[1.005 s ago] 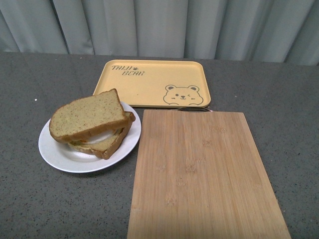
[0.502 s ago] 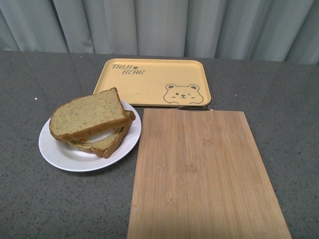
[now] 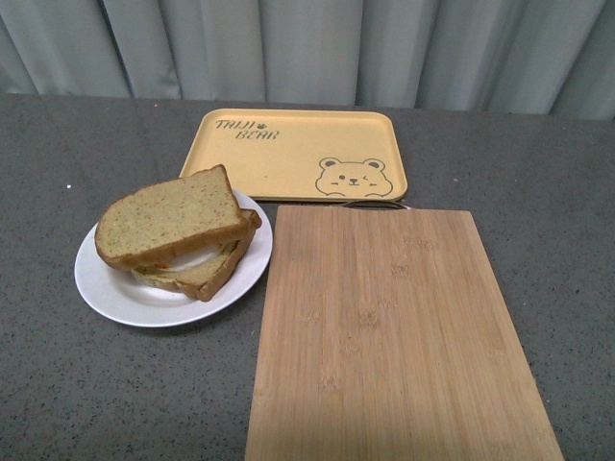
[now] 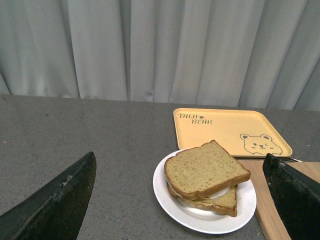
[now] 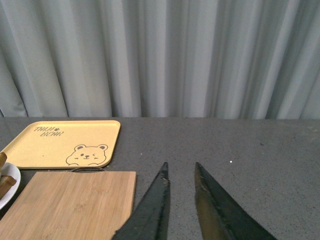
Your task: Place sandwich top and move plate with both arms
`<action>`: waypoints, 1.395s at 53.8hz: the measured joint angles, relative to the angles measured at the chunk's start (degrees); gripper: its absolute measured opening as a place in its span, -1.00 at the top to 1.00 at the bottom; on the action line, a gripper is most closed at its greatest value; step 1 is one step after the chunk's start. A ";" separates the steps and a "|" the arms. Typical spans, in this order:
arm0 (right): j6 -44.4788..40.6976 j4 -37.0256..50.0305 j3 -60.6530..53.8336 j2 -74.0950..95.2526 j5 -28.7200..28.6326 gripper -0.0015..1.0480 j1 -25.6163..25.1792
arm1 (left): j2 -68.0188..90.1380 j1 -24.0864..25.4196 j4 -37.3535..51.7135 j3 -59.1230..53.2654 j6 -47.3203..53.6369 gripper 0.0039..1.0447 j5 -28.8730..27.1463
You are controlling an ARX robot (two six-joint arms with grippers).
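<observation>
**Left fingers (image 4: 60, 200) released, right fingers (image 5: 150, 210) all but clenched**

Left fingers: spread wide, grasping nothing, above the bench (image 3: 58, 384) and pointed at the plated sandwich.
Right fingers: drawn close with a slim gap between them, nothing in it; over bare bench, off to the right of the other items.

Writing: yellow tray (image 3: 288, 163), far centre, is printed "TAIJI BEAR" at its far left corner. A winking bear face (image 3: 352, 179) is drawn at its near right corner.

Containers: round white plate (image 3: 106, 288), left of centre, holds the sandwich. The sandwich top (image 3: 168, 216) lies tilted on a lower slice (image 3: 207, 274), with a white layer (image 3: 197, 259) showing between them.

Also: bamboo cutting board (image 3: 394, 336), just beside the plate on its right and just short of the tray. Grey curtain (image 3: 307, 48) behind.
</observation>
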 joint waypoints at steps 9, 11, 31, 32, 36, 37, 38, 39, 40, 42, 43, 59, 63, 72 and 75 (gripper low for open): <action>0.00 -0.02 0.00 0.00 0.00 -0.13 0.00 | 0.00 0.00 0.00 0.00 0.00 -0.88 0.00; -0.02 -0.02 0.00 0.00 0.00 -0.24 0.00 | 0.00 0.00 0.00 0.00 0.00 -0.88 0.00; 0.00 -0.02 0.00 0.00 0.00 -0.82 0.00 | 6.51 4.72 -1.86 0.77 -4.37 -0.88 14.14; 0.00 -0.02 0.00 0.00 0.00 -0.82 0.00 | 8.57 5.40 -1.84 1.27 -5.33 -0.88 15.67; 0.00 -0.02 0.00 0.00 0.00 -0.82 0.00 | 17.97 5.60 1.03 3.52 -10.95 -0.88 17.99; 0.00 -0.02 0.00 0.00 0.00 -0.82 0.00 | 20.61 5.46 1.88 4.17 -12.63 -0.88 18.62; 0.00 -0.02 0.00 0.00 0.00 -0.82 0.00 | 21.88 5.29 2.29 4.50 -14.08 -0.88 18.84; 0.02 -0.02 0.00 0.00 0.02 -0.82 0.00 | 24.52 4.87 3.19 5.18 -15.52 -0.88 18.97; 0.02 -0.02 0.00 0.00 0.02 -0.82 0.00 | 27.17 4.42 4.17 5.81 -18.08 -0.88 19.02; 0.00 -0.02 0.00 0.00 -0.04 -0.82 0.00 | 31.32 3.52 5.81 6.60 -20.81 -0.88 19.28; 0.00 -0.02 0.00 0.00 -0.02 -0.82 0.00 | 33.97 2.89 7.06 6.97 -23.04 -0.88 19.41; 0.02 -0.02 0.00 0.00 0.00 -0.82 0.00 | 79.69 -5.35 39.71 13.29 -62.71 -0.88 20.76; 0.00 -0.02 0.00 0.00 0.00 -0.82 0.00 | 90.49 -6.32 44.04 16.50 -67.01 -0.88 19.28; 0.00 -0.02 0.00 0.00 0.00 -0.82 0.00 | 101.74 -7.04 45.97 20.57 -69.42 -0.88 18.18; 0.00 -0.02 0.00 0.00 0.00 -0.82 0.00 | 103.34 -6.51 45.97 20.79 -70.10 -0.88 18.16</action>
